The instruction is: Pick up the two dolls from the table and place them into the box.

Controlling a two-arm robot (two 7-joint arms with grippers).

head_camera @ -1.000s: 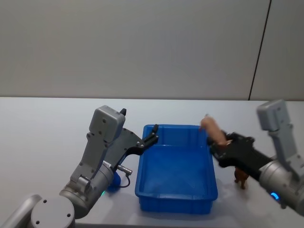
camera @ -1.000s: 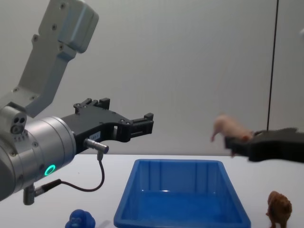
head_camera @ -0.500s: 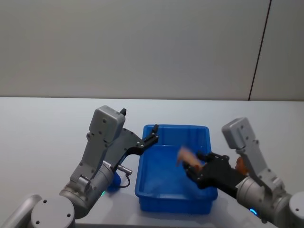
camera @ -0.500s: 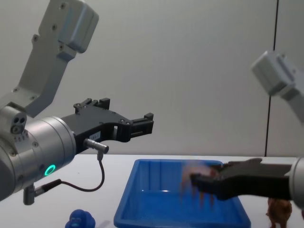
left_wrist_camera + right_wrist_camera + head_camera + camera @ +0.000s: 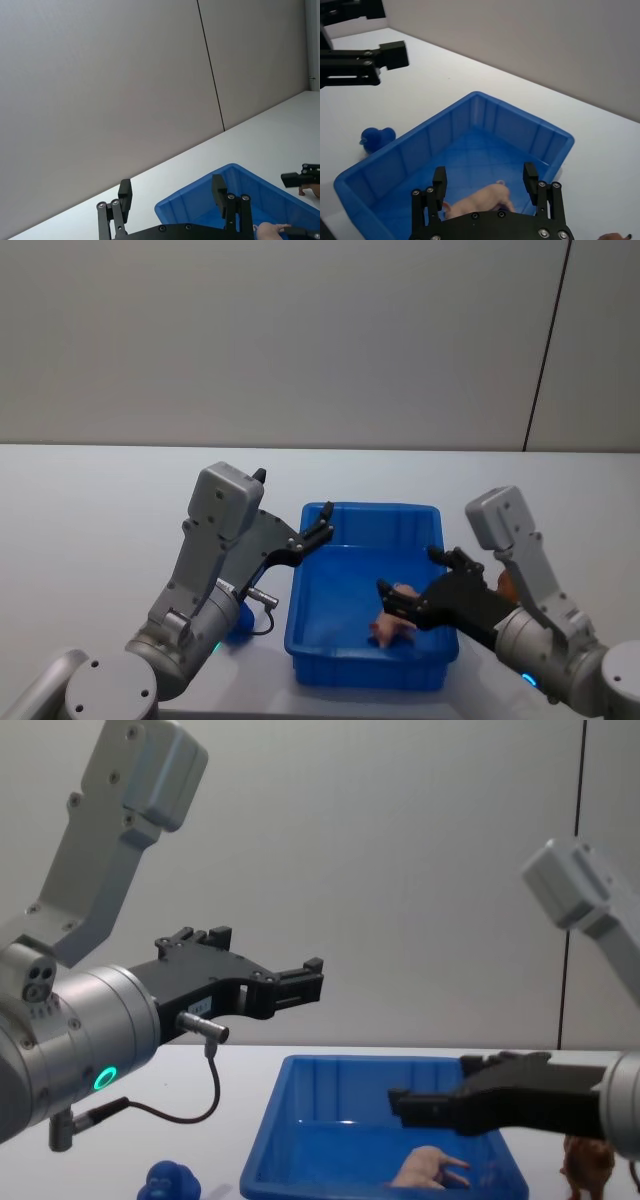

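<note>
The pale pink doll (image 5: 392, 625) lies loose on the floor of the blue box (image 5: 365, 509), near its front right corner. My right gripper (image 5: 414, 574) hovers open just above it, fingers apart and holding nothing. In the right wrist view the pink doll (image 5: 480, 200) rests below the spread fingers (image 5: 439, 177). A brown doll (image 5: 588, 1163) stands on the table right of the box (image 5: 300, 1120). The blue doll (image 5: 170, 1183) sits on the table left of the box, under my left arm. My left gripper (image 5: 322, 522) stays open above the box's far left corner.
The white table runs wide on both sides of the box and behind it, up to a plain grey wall. A thin black cable (image 5: 205, 1095) loops under my left wrist.
My right gripper came from the box's far right rim down over the box and opened. The pink doll left its fingers and now lies in the box. The left arm stayed still.
</note>
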